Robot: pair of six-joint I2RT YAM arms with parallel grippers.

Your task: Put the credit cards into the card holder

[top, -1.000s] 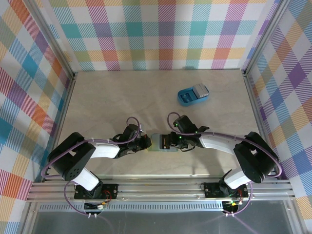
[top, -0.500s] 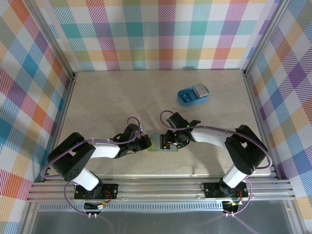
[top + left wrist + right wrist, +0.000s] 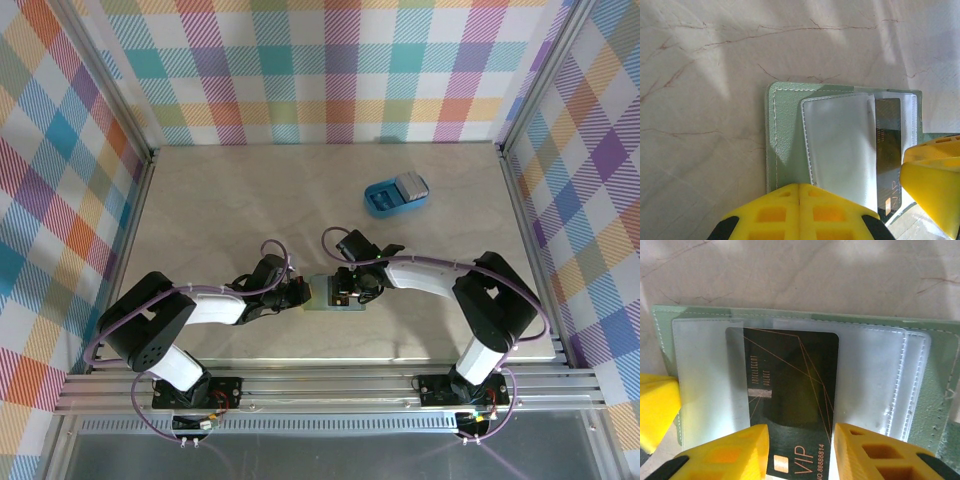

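Closest in, the right gripper [image 3: 801, 440] stands with its yellow fingers [image 3: 732, 452] partly apart above the near end of a dark card [image 3: 790, 385] printed VIP. The left finger covers the left side edge of that end, so whether the fingers press on the card cannot be told, and the frame cuts off the card's nearest edge. The far end of the card lies on the opened card holder [image 3: 940, 390], inside the outline of its clear sleeve [image 3: 875, 375]. A cloudier flap [image 3: 705, 370] overlaps the card's left strip.

The left gripper [image 3: 799, 195] is closed, finger against finger, with its tips over the near edge of the holder's green cover. That edge is hidden beneath them, so a pinch cannot be confirmed.

From above, the two grippers meet at the holder, the left one at its left end and the right one at its right. The arms hide part of the holder.

Further back and to the right, well apart from the holder, sits a blue tray [image 3: 376, 203]. It holds a grey-white stack [image 3: 411, 186] too small to count. Around all this are the marbled table [image 3: 220, 200] and chequered walls [image 3: 330, 70].
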